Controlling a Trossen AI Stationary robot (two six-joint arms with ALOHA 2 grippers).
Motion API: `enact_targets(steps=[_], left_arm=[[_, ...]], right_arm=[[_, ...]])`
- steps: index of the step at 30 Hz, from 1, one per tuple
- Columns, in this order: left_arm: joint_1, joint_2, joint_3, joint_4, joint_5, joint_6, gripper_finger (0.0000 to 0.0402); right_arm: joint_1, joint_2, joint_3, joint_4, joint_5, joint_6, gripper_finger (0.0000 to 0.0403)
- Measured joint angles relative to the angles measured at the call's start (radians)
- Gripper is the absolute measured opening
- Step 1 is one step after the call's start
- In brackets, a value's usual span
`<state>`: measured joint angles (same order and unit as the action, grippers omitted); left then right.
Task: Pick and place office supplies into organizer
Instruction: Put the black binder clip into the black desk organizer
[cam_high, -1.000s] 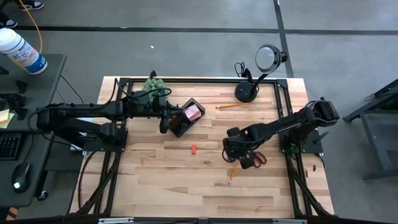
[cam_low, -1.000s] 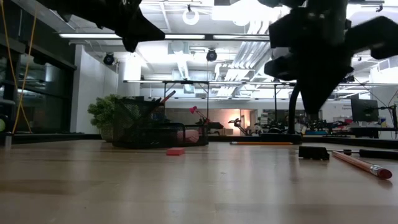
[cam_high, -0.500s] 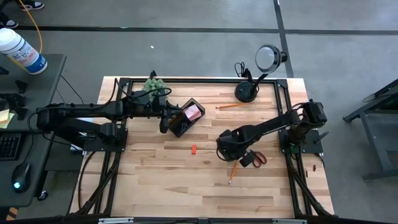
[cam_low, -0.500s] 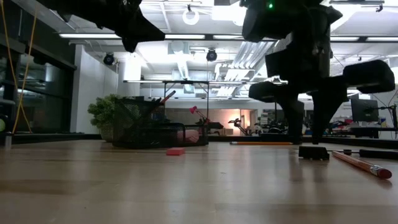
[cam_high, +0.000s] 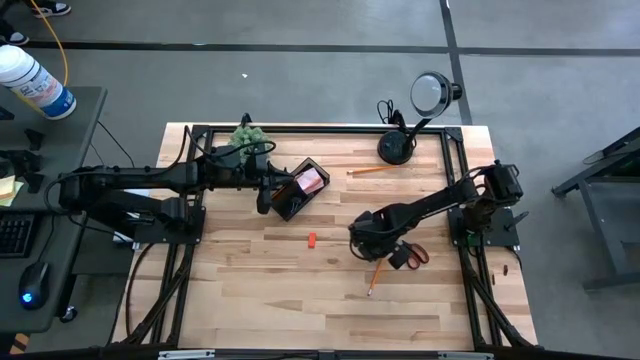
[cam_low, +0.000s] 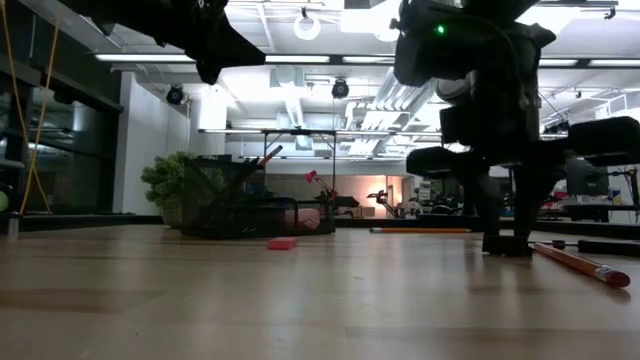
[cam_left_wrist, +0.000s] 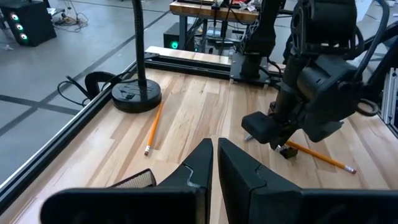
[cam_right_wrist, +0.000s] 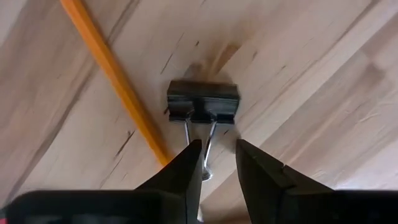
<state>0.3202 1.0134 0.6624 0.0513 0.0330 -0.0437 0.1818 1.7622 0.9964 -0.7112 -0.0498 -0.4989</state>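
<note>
Right gripper (cam_right_wrist: 217, 163), fingers slightly spread, is straddling the clip (cam_right_wrist: 203, 101) handles beside a pencil (cam_right_wrist: 115, 74) at the table's 4 o'clock; ideally closing squarely on the handles. Left gripper (cam_left_wrist: 215, 163), fingers pressed together, is waiting over the organizer (cam_high: 298, 188).

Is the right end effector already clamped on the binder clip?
No: in the right wrist view the right end effector stands open, its fingers either side of the wire handles of the binder clip, which lies on the table.
</note>
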Motion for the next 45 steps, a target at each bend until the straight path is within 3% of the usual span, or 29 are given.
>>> enact_targets(steps=[7,13,25,30,35,45], left_arm=[[0.0,0.0,0.0,0.0,0.0,-0.006,0.0014],[0.0,0.0,0.0,0.0,-0.002,-0.006,0.0014],[0.0,0.0,0.0,0.0,-0.026,-0.007,0.0014],[0.0,0.0,0.0,0.0,-0.023,-0.007,0.0014],[0.0,0.0,0.0,0.0,0.006,-0.008,0.0014],[0.0,-0.019,0.0,0.007,0.072,-0.016,0.0014]], right_arm=[[0.005,-0.001,-0.011,0.01,0.03,0.0,0.0077],[0.004,-0.001,-0.011,0.018,0.041,0.0,0.0007],[-0.043,-0.002,0.087,0.017,0.001,0.068,0.0001],[-0.112,-0.002,0.179,0.077,0.133,0.072,0.0001],[-0.194,0.003,0.246,0.251,0.312,0.075,0.0],[-0.207,0.192,0.426,0.409,0.388,-0.065,0.0]])
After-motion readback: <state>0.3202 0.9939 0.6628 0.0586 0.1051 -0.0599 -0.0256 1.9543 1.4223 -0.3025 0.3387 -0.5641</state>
